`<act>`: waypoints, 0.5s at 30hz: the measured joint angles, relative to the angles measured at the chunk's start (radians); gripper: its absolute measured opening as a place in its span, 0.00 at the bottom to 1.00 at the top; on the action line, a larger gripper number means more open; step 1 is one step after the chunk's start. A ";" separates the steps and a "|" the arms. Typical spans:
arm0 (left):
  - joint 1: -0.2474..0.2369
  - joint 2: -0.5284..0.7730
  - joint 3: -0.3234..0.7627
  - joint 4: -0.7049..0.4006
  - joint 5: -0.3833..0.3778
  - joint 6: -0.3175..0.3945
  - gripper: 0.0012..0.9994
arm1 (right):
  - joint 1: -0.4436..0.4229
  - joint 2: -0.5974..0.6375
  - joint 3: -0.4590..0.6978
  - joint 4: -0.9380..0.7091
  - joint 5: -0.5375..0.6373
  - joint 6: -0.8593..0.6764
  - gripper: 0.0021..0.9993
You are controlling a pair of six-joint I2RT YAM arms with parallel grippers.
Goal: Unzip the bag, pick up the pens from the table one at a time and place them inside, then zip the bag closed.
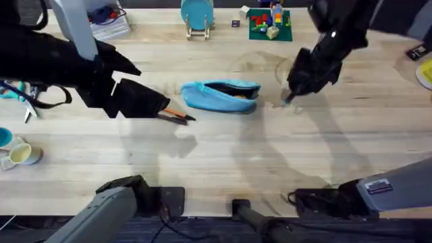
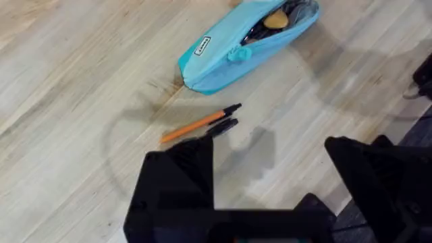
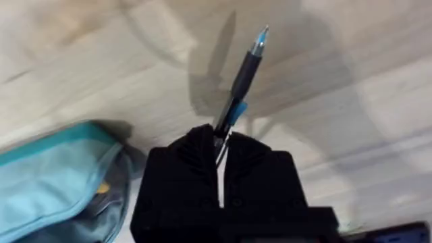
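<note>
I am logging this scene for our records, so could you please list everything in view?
bag: one, light blue, unzipped, mid-table.
orange pen: one, dark-tipped, table, near the bag.
black pen: one, beside the orange pen.
blue-tipped pen: one, dark, in the right hand.
teal stand: one, far edge.
toy bricks: several, mixed colours, green plate.
cups: two, left edge.
table: one, light wood.
left hand: black, open.
right hand: black, shut.

Bright even overhead light; soft shadows on table [image 1: 223,155] (arms blurred dark).
</note>
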 joint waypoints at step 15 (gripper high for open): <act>0.000 0.000 0.000 0.000 0.000 0.000 1.00 | 0.000 0.000 0.284 -0.057 0.000 -0.365 0.03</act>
